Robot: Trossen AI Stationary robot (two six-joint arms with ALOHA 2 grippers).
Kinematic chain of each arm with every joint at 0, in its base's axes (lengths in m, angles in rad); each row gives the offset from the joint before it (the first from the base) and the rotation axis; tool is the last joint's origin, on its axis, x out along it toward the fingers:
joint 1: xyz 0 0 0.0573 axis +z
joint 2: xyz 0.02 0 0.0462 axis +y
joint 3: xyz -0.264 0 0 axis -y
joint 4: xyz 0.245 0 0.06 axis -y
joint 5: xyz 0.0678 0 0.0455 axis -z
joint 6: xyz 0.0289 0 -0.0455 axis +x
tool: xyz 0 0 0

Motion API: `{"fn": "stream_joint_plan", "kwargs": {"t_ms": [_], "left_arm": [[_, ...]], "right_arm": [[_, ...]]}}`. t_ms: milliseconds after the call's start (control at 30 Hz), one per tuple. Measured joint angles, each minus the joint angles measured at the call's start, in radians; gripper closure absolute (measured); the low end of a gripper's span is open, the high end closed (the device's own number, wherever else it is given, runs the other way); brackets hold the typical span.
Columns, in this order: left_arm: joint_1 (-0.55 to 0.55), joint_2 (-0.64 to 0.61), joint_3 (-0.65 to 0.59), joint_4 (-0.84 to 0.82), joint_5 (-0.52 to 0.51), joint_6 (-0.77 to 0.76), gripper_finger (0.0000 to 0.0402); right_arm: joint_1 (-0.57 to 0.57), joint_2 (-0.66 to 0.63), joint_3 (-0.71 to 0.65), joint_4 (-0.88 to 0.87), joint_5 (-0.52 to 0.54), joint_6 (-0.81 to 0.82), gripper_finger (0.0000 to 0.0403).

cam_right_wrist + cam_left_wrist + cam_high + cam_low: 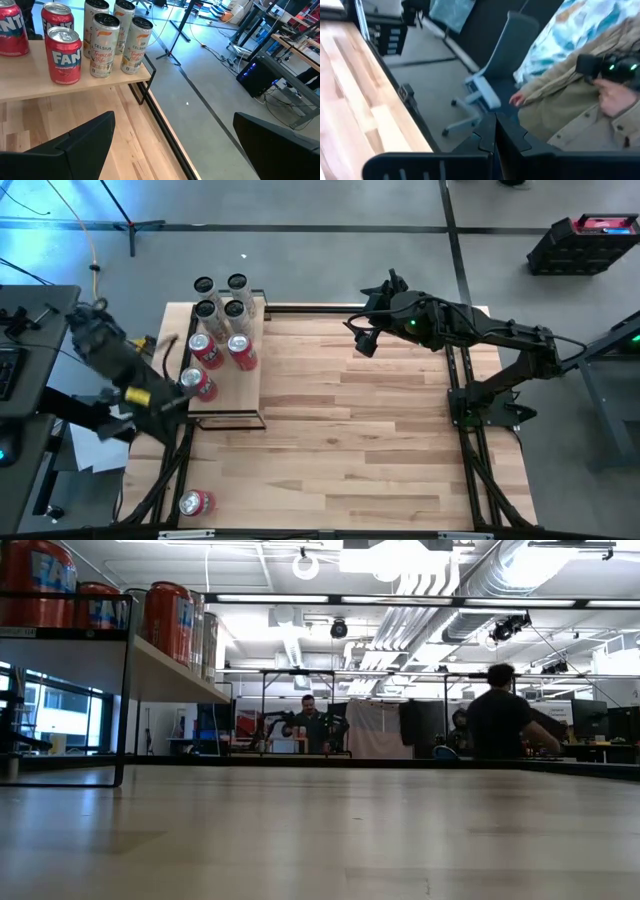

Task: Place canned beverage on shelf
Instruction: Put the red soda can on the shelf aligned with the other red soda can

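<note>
**Seven cans up, one left on the table**

The shelf (pixel 225 395) stands at the table's left side, and I count seven cans on it. Four pale cans (pixel 222 298) cluster at the far end. Three red cans (pixel 222 353) sit nearer the middle, one of them close to the shelf's left edge. My right wrist view shows the same rows: red cans (pixel 63 55) on the left, pale ones (pixel 119 42) on the right, all upright.

One job looks left to me. A stray red can (pixel 196 503) lies on the table near the front left corner, well apart from the shelf. The near end of the board is bare, so I judge there is room for it.

My left gripper (pixel 165 392) hangs just off the table's left edge, beside the shelf. Its fingers (pixel 492 135) are pressed together with nothing between them. My right gripper (pixel 362 335) hovers over the far middle of the table, facing the shelf, its jaws spread wide and empty.

Neither hand is near the stray can yet. My left is the closer one, so I reckon that pick falls to it.
</note>
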Motion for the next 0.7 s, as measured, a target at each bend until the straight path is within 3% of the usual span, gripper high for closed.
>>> {"fn": "stream_joint_plan", "kwargs": {"t_ms": [133, 300, 533, 700], "left_arm": [[-0.190, 0.074, 0.000, -0.002, -0.140, -0.028, 0.0402], [-0.371, 0.130, 0.001, -0.034, -0.246, -0.103, 0.0402], [-0.441, 0.167, -0.001, -0.206, -0.426, -0.331, 0.0402], [-0.451, 0.163, -0.001, -0.226, -0.452, -0.489, 0.0402]], "right_arm": [[0.000, 0.000, 0.000, 0.000, 0.000, 0.000, 0.0011], [0.000, 0.000, 0.000, 0.000, 0.000, 0.000, 0.0011], [0.000, 0.000, 0.000, 0.000, 0.000, 0.000, 0.0011], [0.000, 0.000, 0.000, 0.000, 0.000, 0.000, 0.0011]]}}
